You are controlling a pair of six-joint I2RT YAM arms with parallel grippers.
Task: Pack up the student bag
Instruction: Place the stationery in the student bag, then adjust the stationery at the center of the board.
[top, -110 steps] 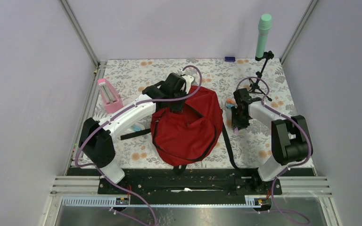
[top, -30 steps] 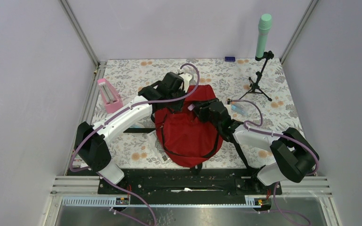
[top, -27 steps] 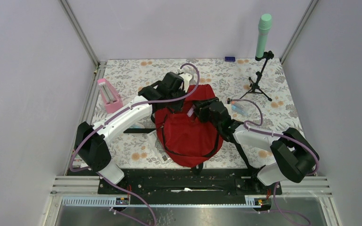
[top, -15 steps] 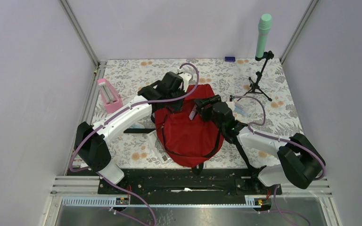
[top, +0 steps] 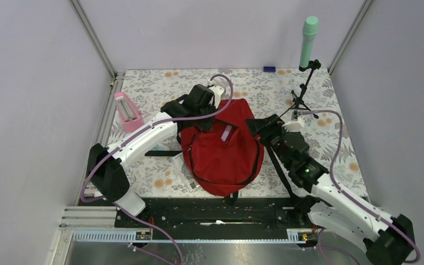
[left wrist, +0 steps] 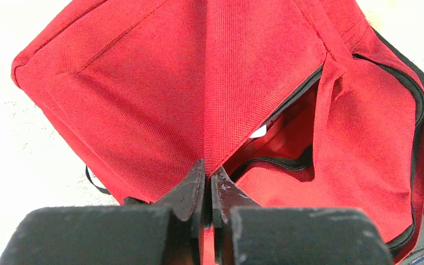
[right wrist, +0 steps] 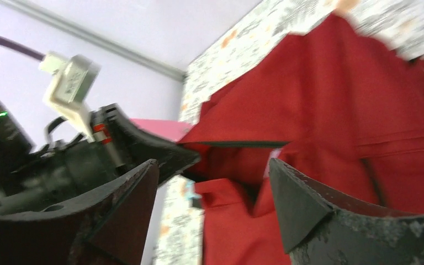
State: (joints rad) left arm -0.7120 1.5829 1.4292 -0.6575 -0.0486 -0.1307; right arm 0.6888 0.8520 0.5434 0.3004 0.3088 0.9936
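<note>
I see the red backpack (top: 221, 157) lying in the middle of the tabletop (top: 160, 88). My left arm reaches to its 12 o'clock edge, left tool (left wrist: 208, 168) pinching a fabric fold. My right arm stretches high, right tool (right wrist: 212, 165) spread wide and empty at the bag's 2 o'clock.

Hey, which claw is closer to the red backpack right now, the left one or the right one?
Left. The left claw is shut on a fold of the red backpack fabric. The right claw is open beside the bag's right edge, facing its opening.
</note>
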